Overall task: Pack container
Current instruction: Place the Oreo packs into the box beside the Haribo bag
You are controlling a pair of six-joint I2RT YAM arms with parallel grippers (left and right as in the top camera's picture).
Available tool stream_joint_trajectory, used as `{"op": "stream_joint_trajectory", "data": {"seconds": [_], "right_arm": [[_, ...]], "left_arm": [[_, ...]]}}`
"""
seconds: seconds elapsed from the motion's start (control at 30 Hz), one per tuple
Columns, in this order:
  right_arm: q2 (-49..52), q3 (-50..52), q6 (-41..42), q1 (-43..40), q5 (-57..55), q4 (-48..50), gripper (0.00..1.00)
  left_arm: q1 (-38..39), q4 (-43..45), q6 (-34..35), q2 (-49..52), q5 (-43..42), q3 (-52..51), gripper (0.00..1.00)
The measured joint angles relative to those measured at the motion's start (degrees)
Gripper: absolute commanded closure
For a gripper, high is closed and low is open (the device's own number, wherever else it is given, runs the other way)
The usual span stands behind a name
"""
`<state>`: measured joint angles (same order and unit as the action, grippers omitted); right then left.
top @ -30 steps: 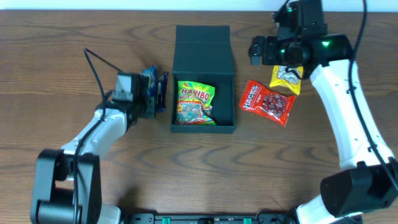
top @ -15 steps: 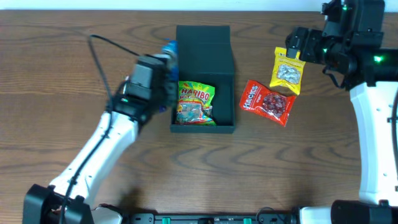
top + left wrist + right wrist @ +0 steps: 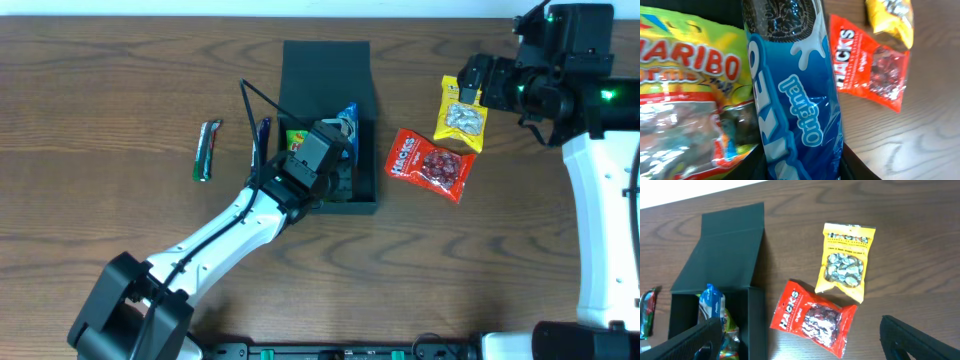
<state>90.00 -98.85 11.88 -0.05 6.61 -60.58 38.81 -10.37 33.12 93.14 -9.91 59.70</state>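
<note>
The container (image 3: 325, 70) is a dark box with its flap lid open towards the back, at the table's middle. My left gripper (image 3: 338, 135) is over the open box, shut on a blue Oreo packet (image 3: 347, 118). In the left wrist view the Oreo packet (image 3: 790, 90) fills the space between my fingers (image 3: 807, 171), with a Haribo bag (image 3: 685, 85) in the box to its left. My right gripper (image 3: 472, 78) is wide open and empty, high above the yellow packet. The right wrist view shows the container (image 3: 722, 250) and the Oreo packet (image 3: 711, 302) in it.
A red Hacks packet (image 3: 430, 163) and a yellow Hacks packet (image 3: 461, 115) lie right of the box; both show in the right wrist view (image 3: 812, 317) (image 3: 846, 260). A green bar (image 3: 207, 150) and a dark blue stick (image 3: 262, 138) lie left of the box.
My left arm has swung right from beside the box to over it, carrying the Oreo packet. The green bar and blue stick now show on the table. The right arm moved right, then held still.
</note>
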Motion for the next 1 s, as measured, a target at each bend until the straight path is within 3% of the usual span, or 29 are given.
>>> {"op": "stream_joint_trajectory", "data": {"seconds": [0.07, 0.17, 0.23, 0.3, 0.63, 0.8, 1.0], "right_arm": [[0.0, 0.0, 0.0, 0.0, 0.0, -0.3, 0.01], [0.0, 0.0, 0.0, 0.0, 0.0, -0.5, 0.01], [0.0, 0.0, 0.0, 0.0, 0.0, -0.5, 0.01], [0.0, 0.0, 0.0, 0.0, 0.0, -0.5, 0.01], [0.0, 0.0, 0.0, 0.0, -0.3, -0.5, 0.01], [0.2, 0.0, 0.0, 0.0, -3.6, -0.4, 0.01], [5.6, 0.0, -0.4, -0.1, -6.5, 4.4, 0.01]], "left_arm": [[0.0, 1.3, 1.4, 0.1, -1.1, 0.0, 0.68], [0.0, 2.4, 2.9, 0.3, -2.4, 0.0, 0.47], [0.0, 3.5, 3.5, 0.6, -3.5, 0.0, 0.19], [0.0, 3.8, 3.7, 0.7, -4.2, 0.0, 0.04], [-1.8, 3.8, -2.0, -0.6, -4.7, 0.0, 0.03], [-5.6, -1.4, -5.9, -8.0, 2.9, 0.2, 0.02], [-16.5, -6.0, -9.5, -12.1, 10.4, 1.2, 0.03]]}}
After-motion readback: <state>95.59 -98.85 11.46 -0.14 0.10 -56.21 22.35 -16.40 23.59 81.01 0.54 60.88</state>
